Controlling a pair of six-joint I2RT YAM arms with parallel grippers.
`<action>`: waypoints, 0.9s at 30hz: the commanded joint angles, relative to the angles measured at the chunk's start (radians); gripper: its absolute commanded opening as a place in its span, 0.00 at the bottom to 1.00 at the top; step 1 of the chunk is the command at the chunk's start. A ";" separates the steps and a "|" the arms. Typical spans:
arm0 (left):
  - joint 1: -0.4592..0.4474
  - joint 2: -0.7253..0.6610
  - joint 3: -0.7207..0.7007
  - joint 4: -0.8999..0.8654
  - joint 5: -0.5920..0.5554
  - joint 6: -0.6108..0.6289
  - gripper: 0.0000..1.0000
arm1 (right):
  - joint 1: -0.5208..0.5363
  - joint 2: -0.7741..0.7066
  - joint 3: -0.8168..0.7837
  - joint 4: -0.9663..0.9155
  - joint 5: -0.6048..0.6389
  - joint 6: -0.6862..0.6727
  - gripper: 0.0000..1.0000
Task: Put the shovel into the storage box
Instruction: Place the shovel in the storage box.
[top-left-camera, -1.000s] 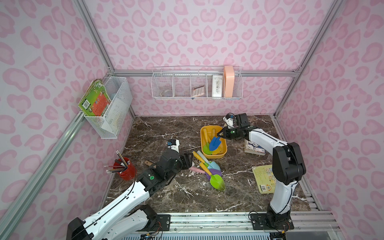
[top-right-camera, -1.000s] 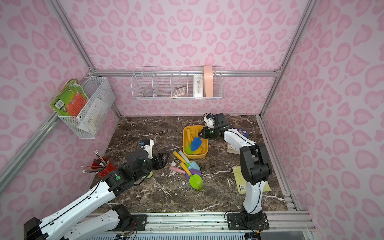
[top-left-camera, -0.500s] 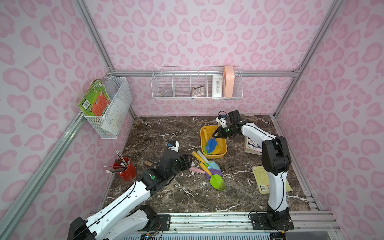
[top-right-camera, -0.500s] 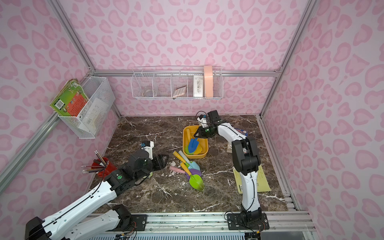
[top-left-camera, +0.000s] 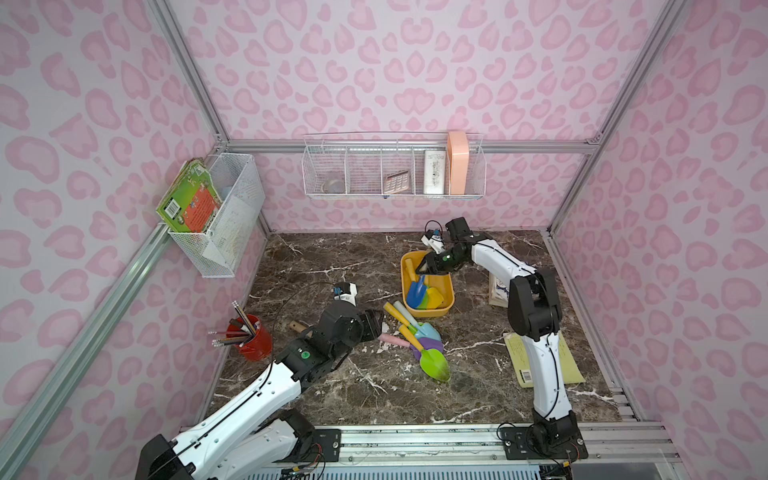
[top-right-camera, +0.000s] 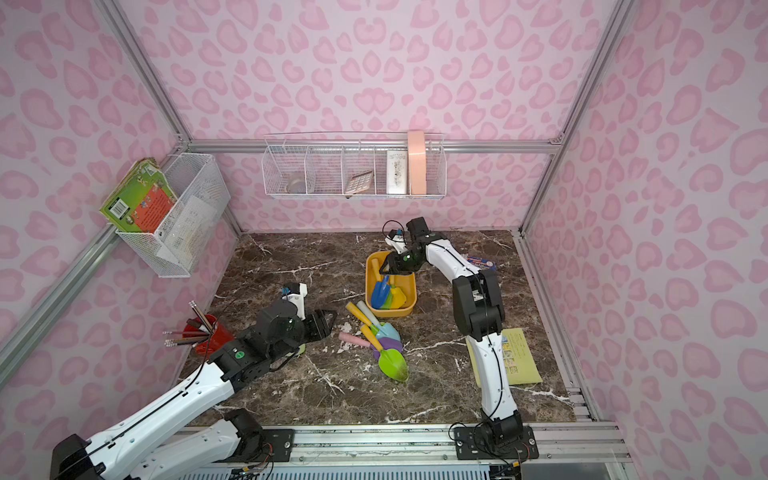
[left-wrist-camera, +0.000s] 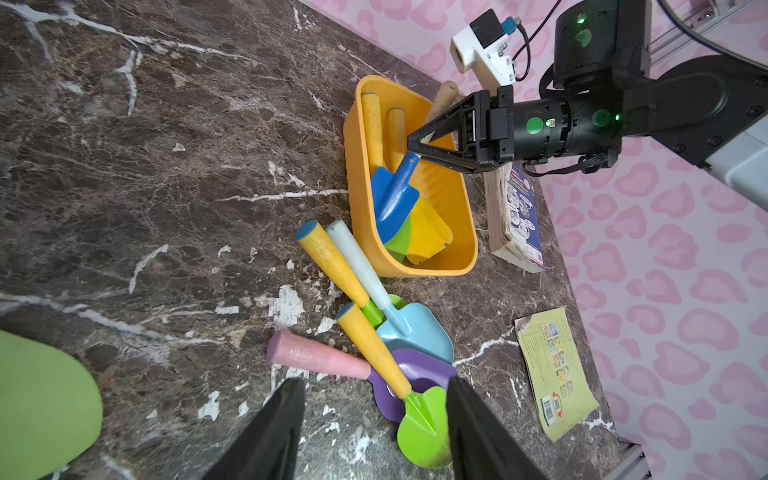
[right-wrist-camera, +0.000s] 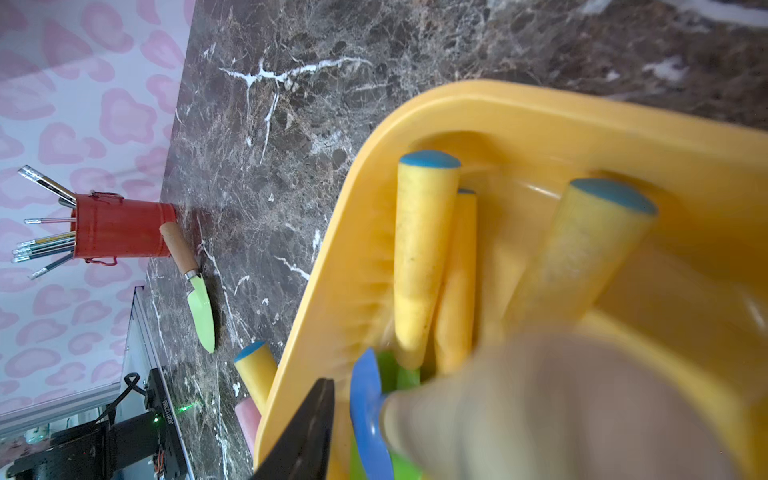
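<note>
The blue shovel (top-left-camera: 415, 289) (left-wrist-camera: 395, 199) lies in the box (top-left-camera: 428, 312) (left-wrist-camera: 358, 195). Its blade rests on a yellow and a green blade at the near end, and its pale handle rises toward the far end. The right hand (top-left-camera: 420, 269) (left-wrist-camera: 411, 143) is at that handle. In the right wrist view one finger (right-wrist-camera: 307, 432) stands just clear of the handle, but the blurred handle hides the other finger, so I cannot tell whether the hand grips.

The box sits toward the back of the worktop (top-left-camera: 332, 257). Loose shovels (top-left-camera: 415, 336) lie heaped just beside its near end. The left hand (top-left-camera: 376, 326) (left-wrist-camera: 374, 382) hovers by their handles, fingers spread and nothing between them. A trowel (right-wrist-camera: 201, 307) lies near the red cup (right-wrist-camera: 120, 226). A book (left-wrist-camera: 515, 216) lies just beside the box.
</note>
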 joint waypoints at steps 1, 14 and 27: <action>0.002 0.004 -0.003 0.016 0.012 -0.006 0.59 | 0.001 -0.006 0.017 0.003 0.021 0.016 0.49; 0.004 0.019 0.024 -0.017 0.010 -0.001 0.59 | -0.008 -0.149 -0.117 0.098 0.069 0.063 0.52; 0.006 0.113 0.202 -0.325 -0.028 0.006 0.65 | 0.067 -0.592 -0.621 0.333 0.202 0.113 0.51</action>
